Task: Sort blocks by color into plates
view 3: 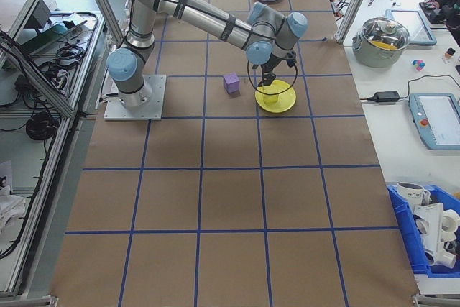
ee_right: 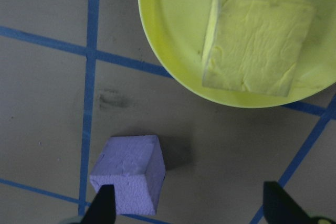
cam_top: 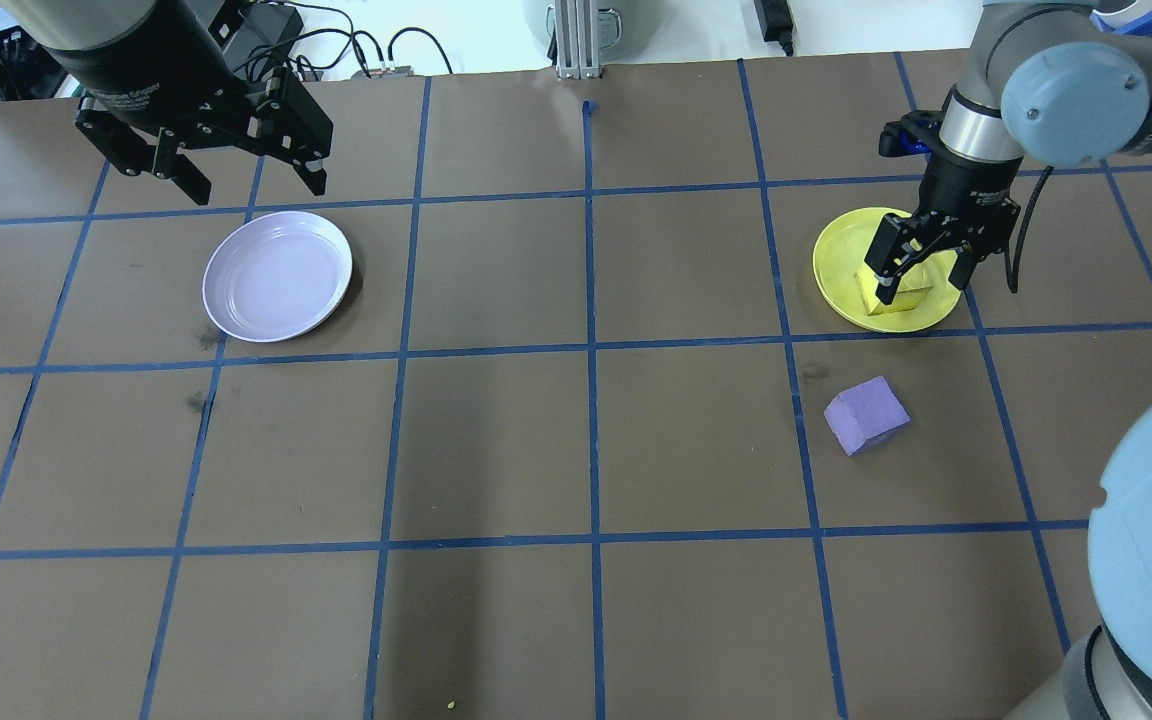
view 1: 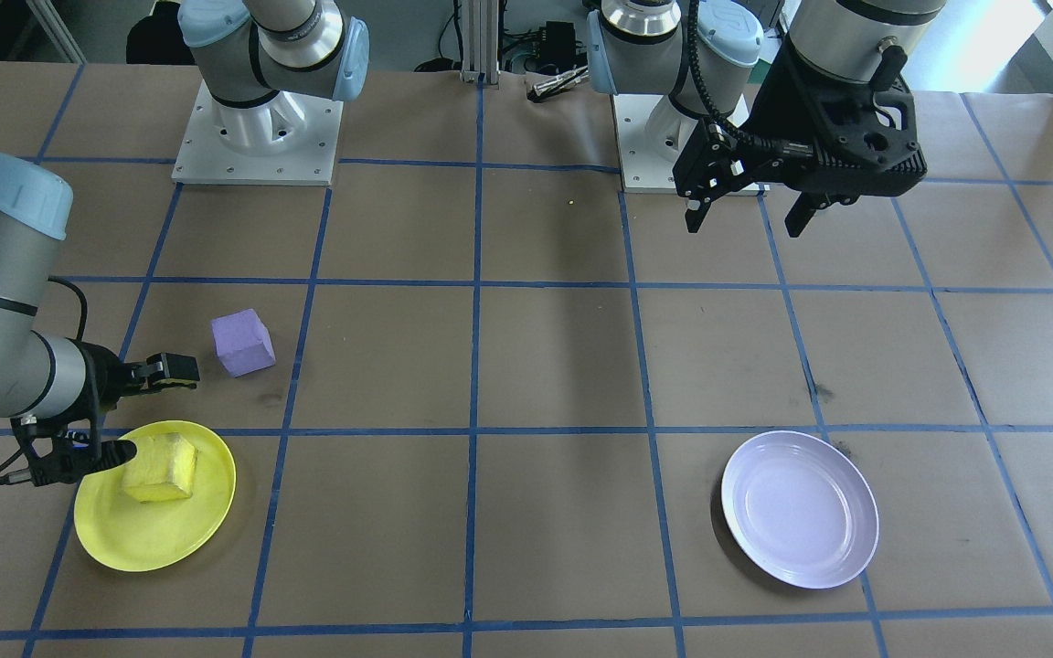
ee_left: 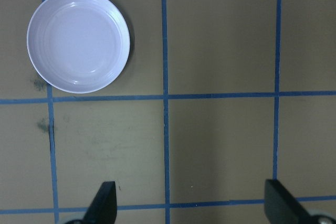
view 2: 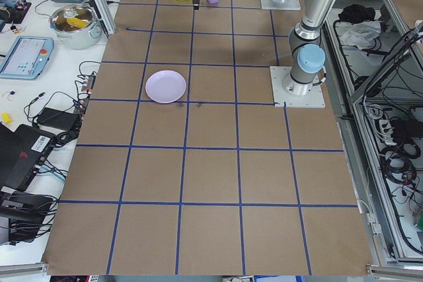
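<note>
Overhead view: one plate (cam_top: 277, 276) on table (cam_top: 576, 450) at left, second plate (cam_top: 836, 262) at right, well apart. One block (cam_top: 894, 296) in right-hand plate. Other block (cam_top: 866, 414) on table, near that plate, on robot's side of it. Left-hand plate holds nothing.

Yellow plate (ee_right: 168, 51): upper right of frame, cut off by the top and right edges.
Yellow block (ee_right: 255, 40): lying inside the yellow plate, rough top face up.
Purple block (ee_right: 127, 174): lower left, on the brown table (ee_right: 42, 114), apart from the plate, beside a blue tape line (ee_right: 88, 93).
Right gripper (ee_right: 189, 211): two dark fingertips (ee_right: 105, 203) at the bottom edge, spread wide, nothing between them.
</note>
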Controlling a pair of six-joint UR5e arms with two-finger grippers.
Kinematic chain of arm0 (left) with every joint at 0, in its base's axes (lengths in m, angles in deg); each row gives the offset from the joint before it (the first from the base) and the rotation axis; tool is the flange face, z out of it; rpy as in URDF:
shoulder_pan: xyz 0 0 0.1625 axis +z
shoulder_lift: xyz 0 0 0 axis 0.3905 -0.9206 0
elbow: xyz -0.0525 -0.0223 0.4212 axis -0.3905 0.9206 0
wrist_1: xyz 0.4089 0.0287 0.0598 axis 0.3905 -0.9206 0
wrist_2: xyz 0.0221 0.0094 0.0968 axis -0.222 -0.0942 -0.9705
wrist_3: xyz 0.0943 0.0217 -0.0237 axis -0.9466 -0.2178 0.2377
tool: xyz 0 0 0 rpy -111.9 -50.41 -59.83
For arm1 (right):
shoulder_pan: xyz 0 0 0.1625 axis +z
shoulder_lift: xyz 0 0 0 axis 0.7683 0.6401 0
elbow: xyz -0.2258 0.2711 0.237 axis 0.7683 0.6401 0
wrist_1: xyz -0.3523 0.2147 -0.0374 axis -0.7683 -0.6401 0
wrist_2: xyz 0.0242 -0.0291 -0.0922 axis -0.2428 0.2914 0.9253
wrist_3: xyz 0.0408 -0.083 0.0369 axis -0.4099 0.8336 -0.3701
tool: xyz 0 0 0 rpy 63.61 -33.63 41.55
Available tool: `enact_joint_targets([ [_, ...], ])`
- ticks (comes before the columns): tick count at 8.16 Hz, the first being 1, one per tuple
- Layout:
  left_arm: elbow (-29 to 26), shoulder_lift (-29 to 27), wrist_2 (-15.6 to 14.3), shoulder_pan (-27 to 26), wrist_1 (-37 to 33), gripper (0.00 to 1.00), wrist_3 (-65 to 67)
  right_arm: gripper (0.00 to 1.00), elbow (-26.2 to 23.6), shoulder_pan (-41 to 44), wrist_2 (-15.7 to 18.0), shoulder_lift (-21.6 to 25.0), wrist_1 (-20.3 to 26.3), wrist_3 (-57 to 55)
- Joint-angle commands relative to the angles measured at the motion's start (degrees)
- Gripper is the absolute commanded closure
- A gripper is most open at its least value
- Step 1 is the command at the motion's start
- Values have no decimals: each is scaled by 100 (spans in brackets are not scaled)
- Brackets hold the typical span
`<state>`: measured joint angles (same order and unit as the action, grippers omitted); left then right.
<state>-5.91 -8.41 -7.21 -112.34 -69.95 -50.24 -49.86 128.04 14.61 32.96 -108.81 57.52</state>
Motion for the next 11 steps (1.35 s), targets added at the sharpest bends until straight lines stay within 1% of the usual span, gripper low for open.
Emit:
enact_joint_targets([
  [1, 11, 43, -6, -3, 478, 0, -188, 0, -831, 144, 30, 424, 419, 58],
  [2, 2, 35, -215, -3, 278, 0, -188, 0, -1079, 301, 48, 530, 201, 372],
  [3, -33, 52, -470, -3, 163, 0, -188, 0, -1203, 459, 118, 513, -176, 662],
  [4, -16, 61, -498, -3, 162, 0, -179, 0, -1326, 496, 188, 496, -223, 665],
  [5, -24, 18, -429, -3, 162, 0, -179, 0, -1397, 496, 206, 478, -241, 674],
  [7, -7, 17, -428, 23, 205, 0, -188, 0, -1458, 496, 258, 268, -329, 683],
  [9, -15, 17, -428, 41, 214, 0, -188, 0, -1712, 496, 277, 162, -574, 665],
  [10, -15, 17, -428, 41, 214, 0, -205, 0, -1827, 496, 233, 153, -705, 639],
  [11, -24, 9, -411, 58, 214, 0, -301, 25, -1889, 496, 198, 153, -811, 630],
])
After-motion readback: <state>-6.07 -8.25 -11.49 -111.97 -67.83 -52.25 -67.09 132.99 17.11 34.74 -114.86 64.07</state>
